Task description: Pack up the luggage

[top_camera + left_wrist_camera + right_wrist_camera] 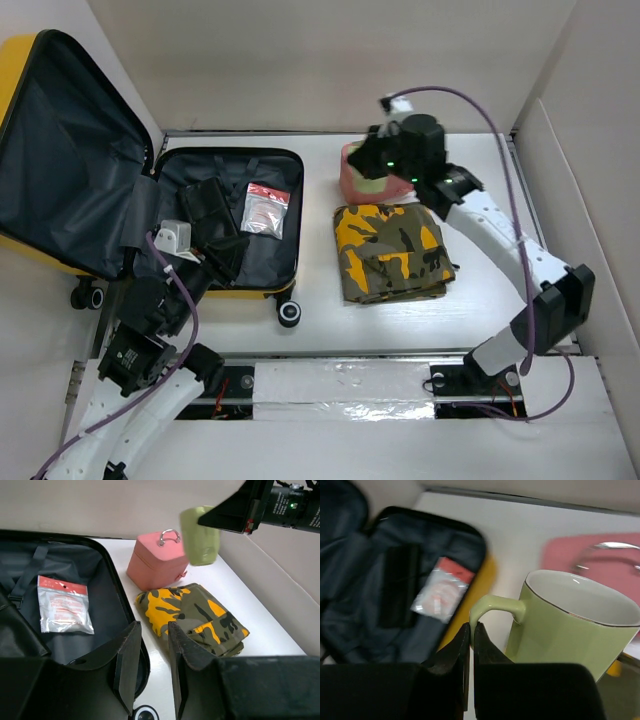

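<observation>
Suitcase (268,258) lies open in upper left of top view, lid propped back, packet (266,208) on the lining. My L gripper (152,666) sits over its near edge, jaws part-open, nothing btwn them. Further right: pink case (352,172), camo cloth (392,250) below it. R gripper (471,639) is pinched tight on the handle of a green mug (570,630), held above the pink case. Suitcase lies left of the mug, so next move prob. goes leftward. L arm is nearer but empty.

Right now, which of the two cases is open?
The large yellow suitcase, lid flung back, grey lining showing; the small pink case is shut.
</observation>
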{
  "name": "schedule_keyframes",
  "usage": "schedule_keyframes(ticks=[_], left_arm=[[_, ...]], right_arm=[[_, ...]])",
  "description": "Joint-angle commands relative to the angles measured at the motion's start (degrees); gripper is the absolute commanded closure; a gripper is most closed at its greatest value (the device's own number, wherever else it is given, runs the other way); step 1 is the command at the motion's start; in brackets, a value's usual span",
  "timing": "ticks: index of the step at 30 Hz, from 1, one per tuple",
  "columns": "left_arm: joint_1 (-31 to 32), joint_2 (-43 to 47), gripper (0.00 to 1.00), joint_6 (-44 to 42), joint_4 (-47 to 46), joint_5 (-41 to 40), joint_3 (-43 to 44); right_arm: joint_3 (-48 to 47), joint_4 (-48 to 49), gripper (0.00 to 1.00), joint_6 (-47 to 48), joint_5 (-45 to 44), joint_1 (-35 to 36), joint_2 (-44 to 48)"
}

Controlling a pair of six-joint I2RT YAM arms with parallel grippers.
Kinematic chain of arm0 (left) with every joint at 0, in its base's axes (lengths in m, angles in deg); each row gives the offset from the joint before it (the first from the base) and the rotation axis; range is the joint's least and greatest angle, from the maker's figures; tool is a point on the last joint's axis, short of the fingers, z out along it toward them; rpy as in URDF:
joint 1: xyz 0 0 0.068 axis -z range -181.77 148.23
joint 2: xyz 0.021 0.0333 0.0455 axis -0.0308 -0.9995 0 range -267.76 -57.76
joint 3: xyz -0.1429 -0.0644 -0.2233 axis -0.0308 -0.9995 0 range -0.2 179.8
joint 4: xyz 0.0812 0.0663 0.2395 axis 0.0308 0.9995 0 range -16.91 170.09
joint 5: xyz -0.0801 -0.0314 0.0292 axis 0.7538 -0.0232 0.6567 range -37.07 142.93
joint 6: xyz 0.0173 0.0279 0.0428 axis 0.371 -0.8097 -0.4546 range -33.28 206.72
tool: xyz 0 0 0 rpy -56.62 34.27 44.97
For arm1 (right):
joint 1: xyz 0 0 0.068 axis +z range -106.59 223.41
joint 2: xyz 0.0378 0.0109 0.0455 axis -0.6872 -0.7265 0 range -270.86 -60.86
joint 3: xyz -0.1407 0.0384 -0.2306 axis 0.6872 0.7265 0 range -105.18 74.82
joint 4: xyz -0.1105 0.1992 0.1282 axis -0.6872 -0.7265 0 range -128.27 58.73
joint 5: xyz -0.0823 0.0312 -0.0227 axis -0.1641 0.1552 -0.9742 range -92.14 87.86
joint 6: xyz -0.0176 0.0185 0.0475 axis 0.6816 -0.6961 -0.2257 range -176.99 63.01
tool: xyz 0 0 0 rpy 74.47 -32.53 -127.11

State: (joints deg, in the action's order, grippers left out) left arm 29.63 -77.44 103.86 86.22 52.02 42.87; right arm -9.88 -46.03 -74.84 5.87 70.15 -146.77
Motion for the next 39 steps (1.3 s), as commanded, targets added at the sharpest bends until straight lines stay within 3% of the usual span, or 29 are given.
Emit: schedule_keyframes(ticks=[1, 5, 11, 16, 23, 27, 39], left_arm=[[-0.3, 1.0, 0.75, 1.1, -1.7, -3.8, 0.8], [-0.8, 1.8, 0.76, 1.7, -1.5, -5.7, 1.0], [-0.8, 5.0, 0.77, 2.9, -1.4, -9.6, 0.5], [-0.8, 5.6, 0.76, 2.9, -1.9, -9.2, 0.2], [-0.8, 6.0, 0.76, 3.1, -1.7, -8.6, 0.0], [-0.8, 5.8, 0.76, 3.1, -1.8, -8.5, -0.1], [-0.8, 4.5, 0.75, 3.1, -1.4, -8.4, -0.1]], right_arm=[[-9.3, 5.4, 1.00, 0.3, 1.8, 11.1, -5.4], [-19.7, 5.3, 1.00, -0.3, 3.1, 19.8, -15.2], [-31.0, 6.2, 1.00, -3.2, 4.2, 25.5, -27.8], [-32.5, 6.2, 1.00, -7.1, -1.8, 27.3, -32.9], [-27.3, 5.8, 1.00, -14.1, -15.1, 29.0, -35.3], [-30.8, 3.0, 1.00, -15.0, -20.8, 31.0, -39.5], [-44.9, -6.0, 1.00, -17.2, -21.1, 33.2, -54.2]])
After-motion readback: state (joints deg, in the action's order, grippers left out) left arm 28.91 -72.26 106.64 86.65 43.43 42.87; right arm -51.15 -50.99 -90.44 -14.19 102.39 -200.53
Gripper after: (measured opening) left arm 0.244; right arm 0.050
